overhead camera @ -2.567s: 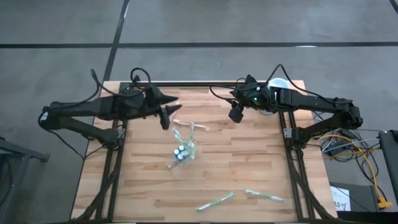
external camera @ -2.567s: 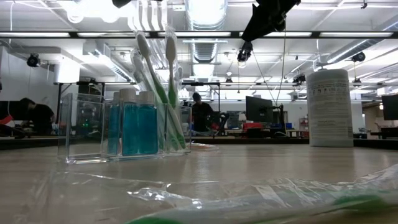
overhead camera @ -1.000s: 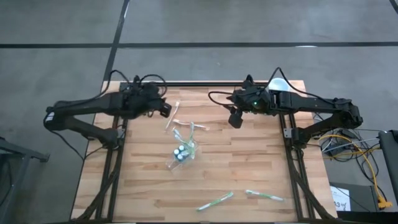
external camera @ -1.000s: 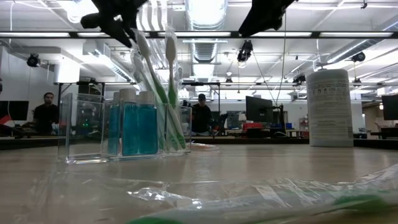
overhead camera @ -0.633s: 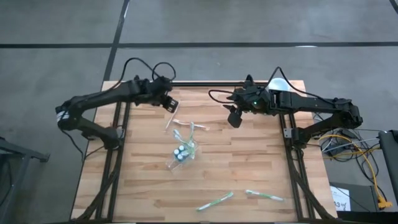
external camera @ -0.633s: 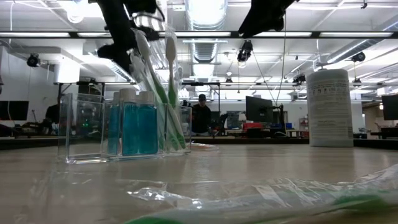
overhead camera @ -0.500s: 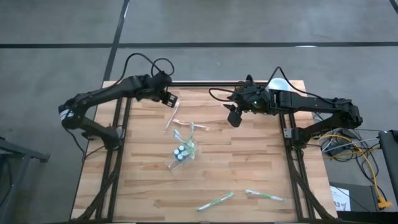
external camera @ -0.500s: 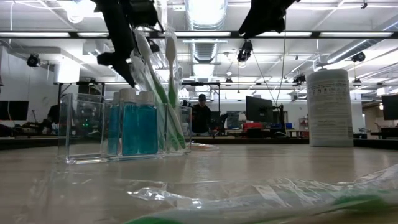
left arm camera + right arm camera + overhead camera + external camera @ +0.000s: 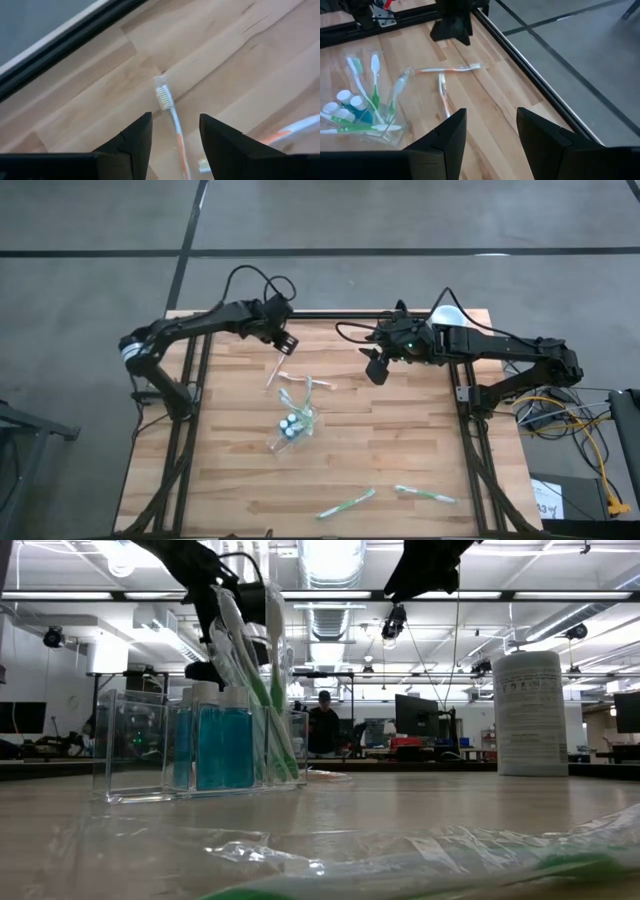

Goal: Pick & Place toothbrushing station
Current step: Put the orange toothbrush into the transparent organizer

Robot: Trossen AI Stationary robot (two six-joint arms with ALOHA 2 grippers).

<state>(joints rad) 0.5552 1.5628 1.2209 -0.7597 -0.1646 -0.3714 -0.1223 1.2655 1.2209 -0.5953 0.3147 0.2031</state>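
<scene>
A clear holder (image 9: 292, 423) with blue bottles and green toothbrushes stands mid-table; it also shows in the low view (image 9: 200, 745). Two orange-handled toothbrushes lie flat on the table beyond it: one (image 9: 272, 370), (image 9: 170, 115) with its white head toward the far edge, the other (image 9: 305, 380) beside it. My left gripper (image 9: 286, 338), (image 9: 175, 117) is open and empty, hovering over the first one's head end. My right gripper (image 9: 377, 368), (image 9: 490, 111) is open and empty, above the far right part of the table.
Two wrapped green toothbrushes (image 9: 347, 502), (image 9: 425, 495) lie near the table's front edge. A white canister (image 9: 447, 315), (image 9: 530, 715) stands at the far right corner. A black rail (image 9: 330, 315) runs along the far edge. People show in the room behind.
My left gripper has gone toward the table's far edge and a little to the right, its arm swinging round, and now sits over the orange toothbrush's head end. The toothbrushes and holder have stayed put.
</scene>
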